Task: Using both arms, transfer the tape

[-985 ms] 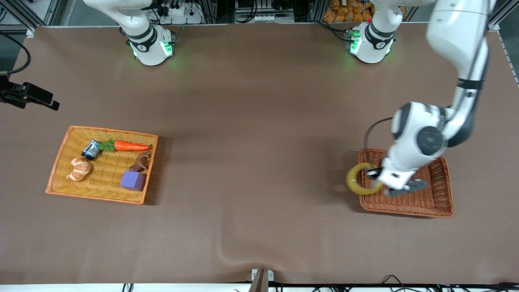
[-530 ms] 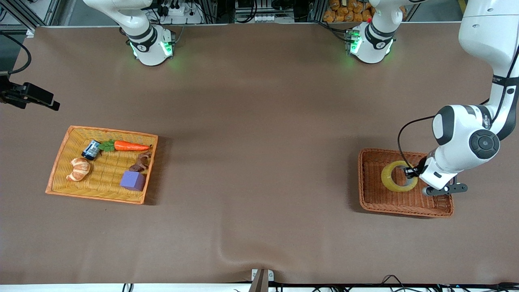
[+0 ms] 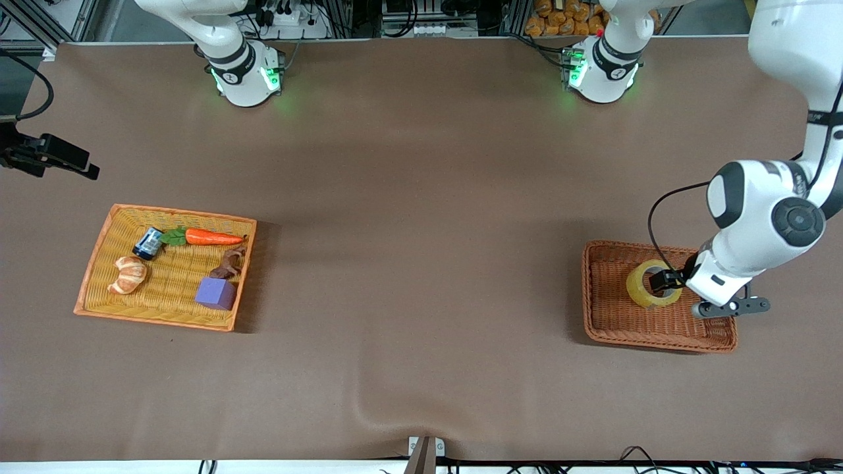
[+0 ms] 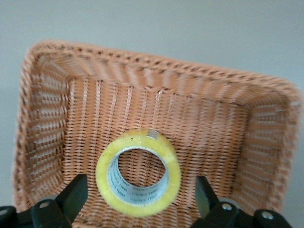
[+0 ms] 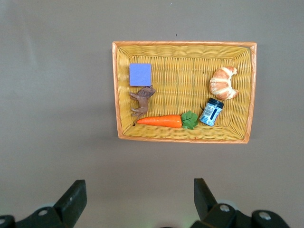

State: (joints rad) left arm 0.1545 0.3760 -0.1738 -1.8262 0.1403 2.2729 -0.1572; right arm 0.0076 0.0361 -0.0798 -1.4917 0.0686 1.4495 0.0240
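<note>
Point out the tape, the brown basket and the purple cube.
tape [image 4: 137, 179]: left wrist view, yellow rim.
brown basket [image 3: 598, 316]: front view, bare woven floor.
purple cube [image 3: 215, 292]: front view, top face.

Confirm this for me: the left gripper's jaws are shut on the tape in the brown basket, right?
Not quite. The left gripper has its jaws open on either side of the tape, not touching it, as the left wrist view shows. The tape is indeed in the brown basket.

high front camera facing robots over whole table [image 3: 421, 197], left wrist close above brown basket [image 4: 47, 118], right wrist high above yellow tray [image 5: 121, 95]
</note>
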